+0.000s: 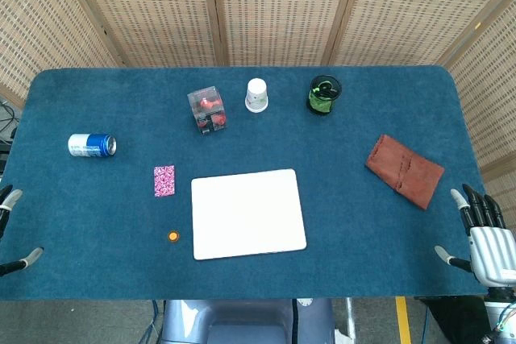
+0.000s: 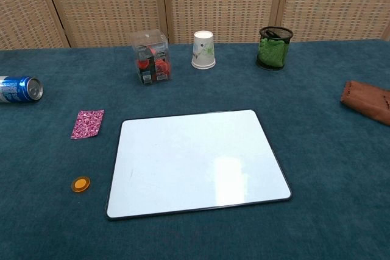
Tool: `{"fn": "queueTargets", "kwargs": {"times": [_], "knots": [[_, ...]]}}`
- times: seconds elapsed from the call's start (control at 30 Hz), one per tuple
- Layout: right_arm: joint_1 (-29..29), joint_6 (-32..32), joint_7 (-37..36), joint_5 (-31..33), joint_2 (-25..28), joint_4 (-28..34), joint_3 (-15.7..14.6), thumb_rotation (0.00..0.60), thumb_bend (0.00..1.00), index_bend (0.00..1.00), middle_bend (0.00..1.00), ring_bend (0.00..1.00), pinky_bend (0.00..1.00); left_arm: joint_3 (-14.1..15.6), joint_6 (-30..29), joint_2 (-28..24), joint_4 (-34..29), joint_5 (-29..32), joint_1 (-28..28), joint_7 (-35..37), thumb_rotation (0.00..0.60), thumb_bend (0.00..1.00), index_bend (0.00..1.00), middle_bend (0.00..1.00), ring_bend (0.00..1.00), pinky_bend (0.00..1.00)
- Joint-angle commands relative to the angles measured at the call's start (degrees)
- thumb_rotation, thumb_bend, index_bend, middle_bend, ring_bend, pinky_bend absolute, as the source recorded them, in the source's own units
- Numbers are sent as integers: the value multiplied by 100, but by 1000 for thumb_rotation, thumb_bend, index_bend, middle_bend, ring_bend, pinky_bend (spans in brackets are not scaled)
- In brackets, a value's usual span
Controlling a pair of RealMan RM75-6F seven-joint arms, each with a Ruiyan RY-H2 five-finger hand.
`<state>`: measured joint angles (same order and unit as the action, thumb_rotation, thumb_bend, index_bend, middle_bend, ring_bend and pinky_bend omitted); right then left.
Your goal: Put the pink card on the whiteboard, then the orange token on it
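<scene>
The pink patterned card [image 1: 164, 180] [image 2: 88, 123] lies flat on the blue cloth, just left of the whiteboard [image 1: 248, 213] [image 2: 195, 161]. A small round orange token [image 1: 172, 236] [image 2: 80, 184] sits near the board's front left corner. The board's surface is bare. At the table's right front edge my right hand [image 1: 484, 237] hangs open, fingers spread, holding nothing. Only the fingertips of my left hand [image 1: 11, 231] show at the left edge in the head view, apart and empty. The chest view shows neither hand.
A blue can [image 1: 92, 145] lies on its side at the far left. At the back stand a clear box with red contents [image 1: 208, 109], a white paper cup [image 1: 256, 95] and a green mesh holder [image 1: 323, 94]. A brown pouch [image 1: 404, 172] lies at the right.
</scene>
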<state>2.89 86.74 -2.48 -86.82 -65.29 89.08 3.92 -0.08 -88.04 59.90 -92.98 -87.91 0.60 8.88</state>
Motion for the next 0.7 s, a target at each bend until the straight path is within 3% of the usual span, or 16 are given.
{"fn": "queueTargets", "kwargs": {"times": [0.03, 0.43, 0.7], "knots": [[-2, 1, -1, 1, 4, 6, -2, 600, 156, 0, 0, 0, 0, 9, 7, -2, 10, -11, 0, 25, 600, 0, 0, 0, 0, 0], [-7, 5, 23, 7, 2, 24, -6, 600, 156, 0, 0, 0, 0, -86, 732, -14, 17, 48, 466, 145, 600, 0, 0, 0, 0, 0], [16, -74, -8, 39, 37, 41, -13, 600, 156, 0, 0, 0, 0, -493, 2366, 74, -95, 429, 1643, 126, 600, 0, 0, 0, 0, 0]]}}
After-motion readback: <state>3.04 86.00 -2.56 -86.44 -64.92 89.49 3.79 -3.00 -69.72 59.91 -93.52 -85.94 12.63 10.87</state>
